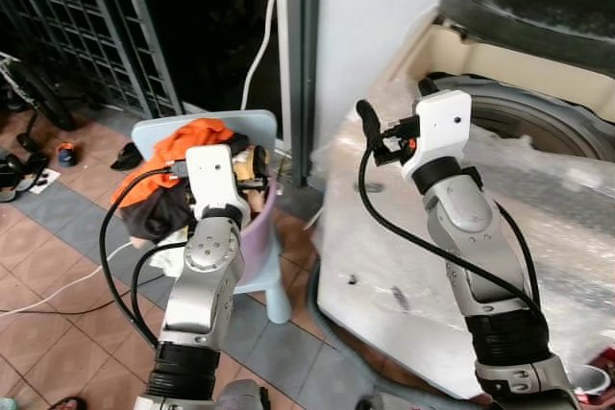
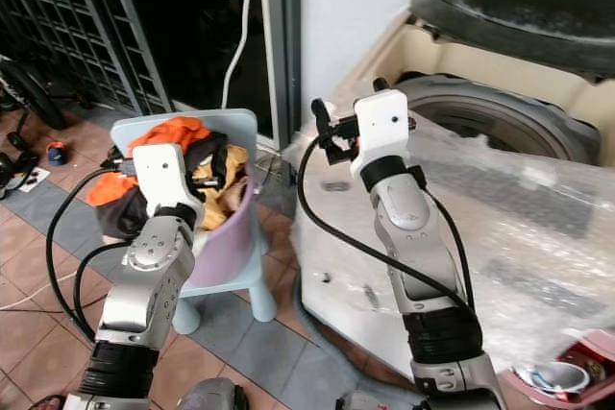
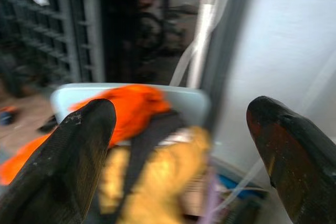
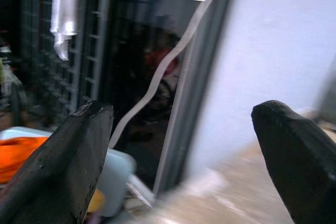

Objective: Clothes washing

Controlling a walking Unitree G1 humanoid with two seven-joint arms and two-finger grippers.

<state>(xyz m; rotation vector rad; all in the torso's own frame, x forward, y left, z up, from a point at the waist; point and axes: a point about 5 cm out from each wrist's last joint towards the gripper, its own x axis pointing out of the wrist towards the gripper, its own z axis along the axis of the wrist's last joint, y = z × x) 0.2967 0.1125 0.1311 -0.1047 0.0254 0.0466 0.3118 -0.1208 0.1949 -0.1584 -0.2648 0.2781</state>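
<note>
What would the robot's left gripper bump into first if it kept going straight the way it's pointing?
Probably the pile of clothes in the basket on the small blue chair. The left gripper is open, with the orange and yellow clothes right between its fingers. The wrist picture is blurry, so how far away they are is unclear.

Washer drum point(image 1: 538, 122) lies open; clothes point(image 1: 192, 156) heap uncovered on the chair point(image 1: 264, 266).

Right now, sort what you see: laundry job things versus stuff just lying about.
Job: pile of clothes in the lilac basket on the pale blue chair; washing machine, lid up; left gripper, open, facing the pile.
Lying about: sandals, white cable, bicycle.
</note>
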